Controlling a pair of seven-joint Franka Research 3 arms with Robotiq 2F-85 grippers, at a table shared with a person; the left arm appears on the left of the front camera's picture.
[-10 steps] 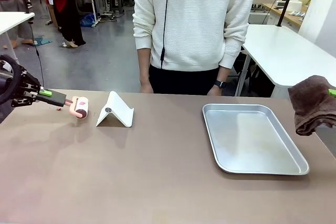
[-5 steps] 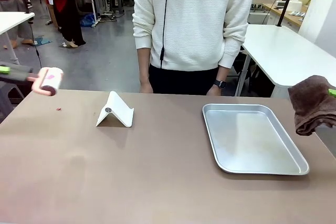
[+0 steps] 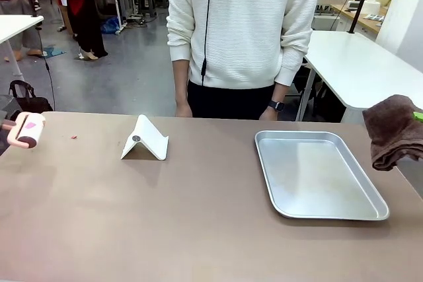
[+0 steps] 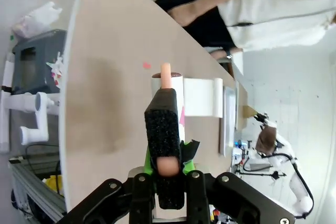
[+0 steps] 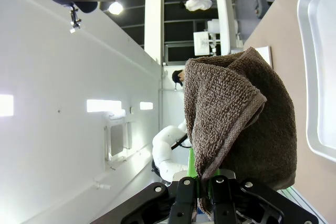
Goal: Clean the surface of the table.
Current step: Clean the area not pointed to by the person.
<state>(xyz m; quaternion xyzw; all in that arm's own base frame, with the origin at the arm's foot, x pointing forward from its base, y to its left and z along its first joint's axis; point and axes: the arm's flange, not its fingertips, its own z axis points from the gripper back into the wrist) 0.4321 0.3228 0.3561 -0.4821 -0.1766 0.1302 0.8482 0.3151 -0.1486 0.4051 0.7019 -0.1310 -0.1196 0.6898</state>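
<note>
The table, a wide brown top, fills the lower half of the front view. A lint roller is held at its 9 o'clock edge, the handle clamped in the left gripper. A brown towel is gripped by the right gripper beyond the 3 o'clock edge. One red speck is seen at 10 o'clock, between the roller and a white stand; a steel tray lies at 3 o'clock. Cleaning is judged nearly done: the speck is left, and wiping may follow
</note>
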